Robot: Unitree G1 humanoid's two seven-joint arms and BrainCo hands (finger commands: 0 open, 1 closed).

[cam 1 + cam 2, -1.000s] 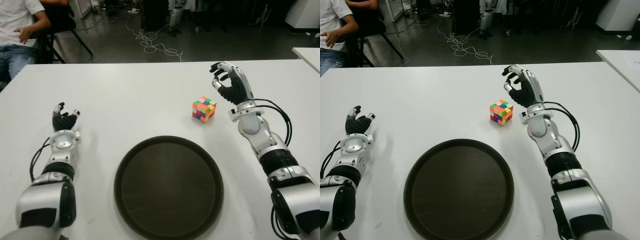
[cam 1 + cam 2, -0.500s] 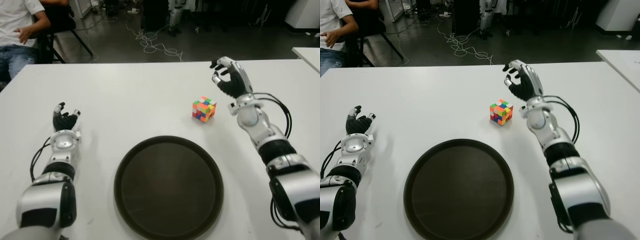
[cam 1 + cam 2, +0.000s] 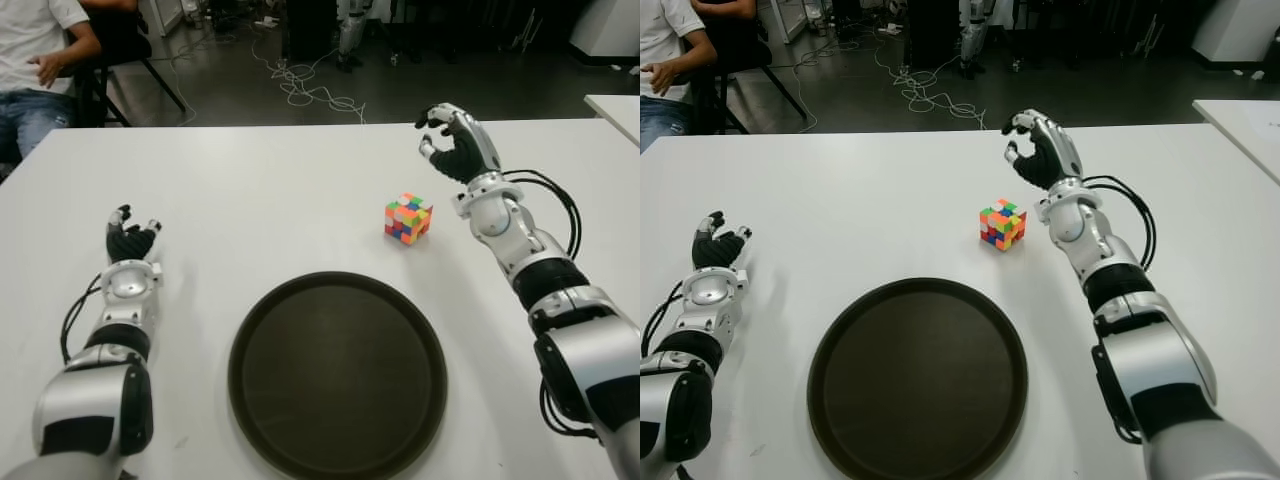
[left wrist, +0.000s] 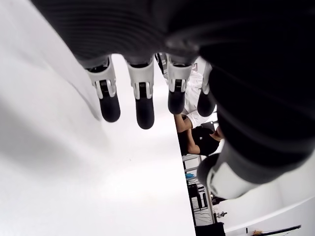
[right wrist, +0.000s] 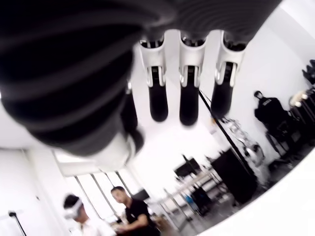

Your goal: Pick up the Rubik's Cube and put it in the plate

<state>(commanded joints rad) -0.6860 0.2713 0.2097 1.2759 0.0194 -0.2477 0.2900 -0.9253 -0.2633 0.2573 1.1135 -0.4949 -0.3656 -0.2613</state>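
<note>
Right hand [image 3: 455,143] is raised above the white table [image 3: 250,200], beyond the Rubik's Cube [image 3: 408,218] and a little to its right, apart from it. Its fingers [image 5: 158,93] are loosely curved and spread, with nothing between them and the thumb, so the hand is released and empty. From the wrist, its forearm runs back toward the lower right of the eye views, with black cables looping beside it.

Left hand [image 3: 130,243] shows low at the left side of the table, well apart from the cube and to the left of the plate [image 3: 338,372]. In the left wrist view its fingers [image 4: 141,101] extend relaxed over the white surface and hold nothing; whether they touch the table cannot be told.

That multicoloured cube sits on the table, turned with one corner toward the camera, just beyond the plate's far right rim and not touching it. Round, dark and shallow, the plate lies near the front edge of the table between the two arms.

Beyond the far edge of the table, a person [image 3: 40,50] in a white shirt and jeans sits at the upper left, and cables [image 3: 310,85] trail over the dark floor
</note>
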